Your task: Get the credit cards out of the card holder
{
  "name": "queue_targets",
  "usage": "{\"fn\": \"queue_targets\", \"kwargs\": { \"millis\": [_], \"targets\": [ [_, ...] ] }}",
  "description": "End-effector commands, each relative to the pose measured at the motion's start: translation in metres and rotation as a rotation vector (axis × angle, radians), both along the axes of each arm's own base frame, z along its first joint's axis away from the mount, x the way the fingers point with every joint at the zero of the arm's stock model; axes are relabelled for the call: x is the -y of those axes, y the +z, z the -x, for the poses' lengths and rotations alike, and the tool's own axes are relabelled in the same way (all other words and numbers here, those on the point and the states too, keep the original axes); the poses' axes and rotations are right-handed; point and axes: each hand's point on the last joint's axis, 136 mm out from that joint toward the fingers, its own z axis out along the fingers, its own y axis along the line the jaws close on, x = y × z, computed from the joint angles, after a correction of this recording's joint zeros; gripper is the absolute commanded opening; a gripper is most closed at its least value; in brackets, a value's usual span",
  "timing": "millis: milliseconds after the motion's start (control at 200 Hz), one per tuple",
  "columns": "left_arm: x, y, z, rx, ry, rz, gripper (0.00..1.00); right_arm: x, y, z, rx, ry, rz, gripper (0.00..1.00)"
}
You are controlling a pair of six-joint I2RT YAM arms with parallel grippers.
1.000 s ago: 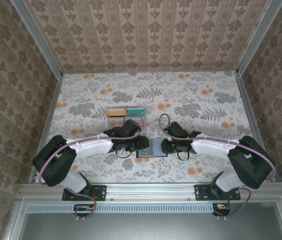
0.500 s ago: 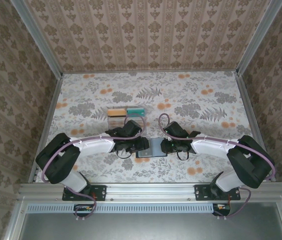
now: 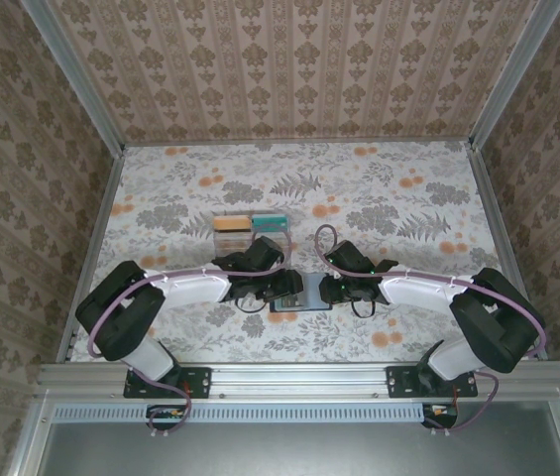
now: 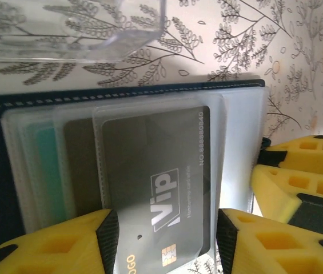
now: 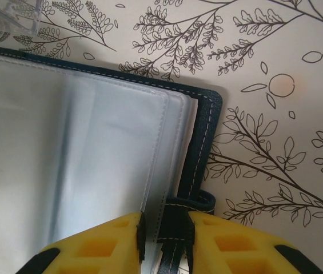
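While right jaws pinch one card holder [image 5: 200, 145], left jaws gape over three cards [image 4: 155, 165].

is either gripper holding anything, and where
Right gripper pinches the card holder by its dark cover edge beside the strap. Left gripper is open over the grey card, holding nothing.

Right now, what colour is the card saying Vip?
Grey with white print, that thin plastic card; left wrist view.

Damask-wallpapered walls [image 3: 299, 69] rise behind and on both sides of the floral-patterned table [image 3: 389, 188]; an aluminium rail [image 3: 299, 377] borders its near edge.
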Motion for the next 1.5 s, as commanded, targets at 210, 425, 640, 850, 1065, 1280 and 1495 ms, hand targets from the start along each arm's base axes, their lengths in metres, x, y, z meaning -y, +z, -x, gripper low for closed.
{"fn": "queue_targets", "kwargs": {
  "millis": [210,425,640,850,1065,1280,1495],
  "targets": [
    [0.020,0.018,0.000,0.024,-0.047,0.071,0.52,0.003,-0.012,0.009,-0.055,-0.007,0.007,0.28],
    [0.020,0.026,-0.002,0.057,-0.063,0.020,0.55,0.005,-0.010,0.008,-0.046,-0.012,0.008,0.30],
    [0.029,0.034,-0.003,0.075,-0.084,0.056,0.54,0.007,-0.009,0.007,-0.043,-0.022,0.007,0.31],
    [0.053,0.035,-0.003,0.064,-0.131,0.104,0.53,0.018,0.002,0.003,-0.009,-0.073,-0.013,0.31],
    [0.068,0.027,-0.001,0.034,-0.155,0.119,0.53,0.029,0.025,0.000,0.055,-0.112,-0.054,0.32],
    [0.052,0.030,-0.003,0.055,-0.123,0.089,0.53,0.023,0.034,-0.001,0.068,-0.115,-0.105,0.32],
    [0.015,0.031,-0.005,0.080,-0.059,0.030,0.49,0.010,0.048,-0.008,0.078,-0.100,-0.165,0.33]
  ]
}}
